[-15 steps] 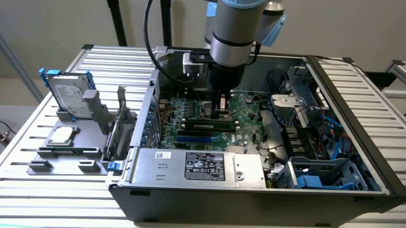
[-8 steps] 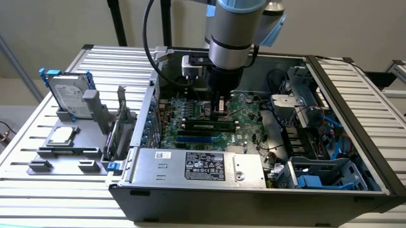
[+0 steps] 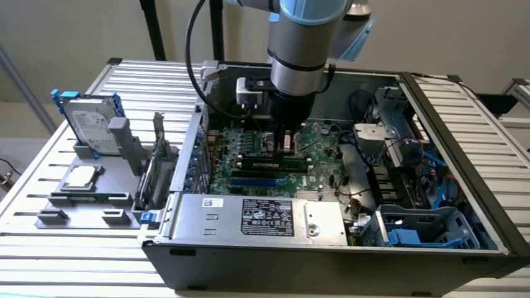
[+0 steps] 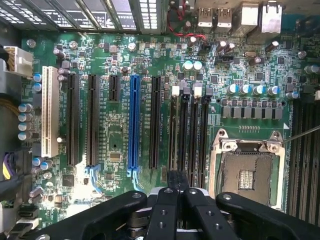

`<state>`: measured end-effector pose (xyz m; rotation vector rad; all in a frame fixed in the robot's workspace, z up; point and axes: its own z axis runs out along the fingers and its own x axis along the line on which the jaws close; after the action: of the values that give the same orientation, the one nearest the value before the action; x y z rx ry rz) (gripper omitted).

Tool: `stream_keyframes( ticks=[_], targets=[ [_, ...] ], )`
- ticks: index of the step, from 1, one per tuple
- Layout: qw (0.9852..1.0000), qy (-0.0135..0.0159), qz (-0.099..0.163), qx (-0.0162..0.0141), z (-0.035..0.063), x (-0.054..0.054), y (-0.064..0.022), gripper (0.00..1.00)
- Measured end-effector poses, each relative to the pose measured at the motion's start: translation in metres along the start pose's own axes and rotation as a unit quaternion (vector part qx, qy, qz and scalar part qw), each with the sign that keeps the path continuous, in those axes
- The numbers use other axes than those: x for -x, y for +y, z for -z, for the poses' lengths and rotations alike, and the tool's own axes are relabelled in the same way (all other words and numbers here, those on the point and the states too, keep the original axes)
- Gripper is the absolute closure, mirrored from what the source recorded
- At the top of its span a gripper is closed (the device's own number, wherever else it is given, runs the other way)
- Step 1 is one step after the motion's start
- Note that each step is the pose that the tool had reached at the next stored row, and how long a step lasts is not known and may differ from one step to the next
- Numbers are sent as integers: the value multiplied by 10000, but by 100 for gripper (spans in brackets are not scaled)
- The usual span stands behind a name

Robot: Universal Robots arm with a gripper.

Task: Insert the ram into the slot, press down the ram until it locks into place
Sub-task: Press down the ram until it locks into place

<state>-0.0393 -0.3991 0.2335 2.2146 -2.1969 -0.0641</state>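
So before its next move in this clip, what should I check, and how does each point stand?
1. Gripper over the memory area: ok, it is low inside the open computer case, just above the ram.
2. Ram lined up with a socket: ok, in the exterior view it lies lengthwise along the black memory sockets.
3. Ram fully seated: cannot tell.
4. Pale latch tabs closed: cannot tell.
5. Red wires out of the way: ok, they sit at the board's edge, away from the sockets.
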Motion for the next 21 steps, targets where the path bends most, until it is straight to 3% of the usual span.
stream_keyframes(
  ticks=[8,10,15,21],
  targets=[
    [10000,7,0,-11,-97,-3,6,90],
    [10000,-5,0,-16,-46,1,8,90],
    [10000,4,0,-12,174,-5,15,90],
    [10000,3,0,-13,197,-6,14,90]
  ],
)
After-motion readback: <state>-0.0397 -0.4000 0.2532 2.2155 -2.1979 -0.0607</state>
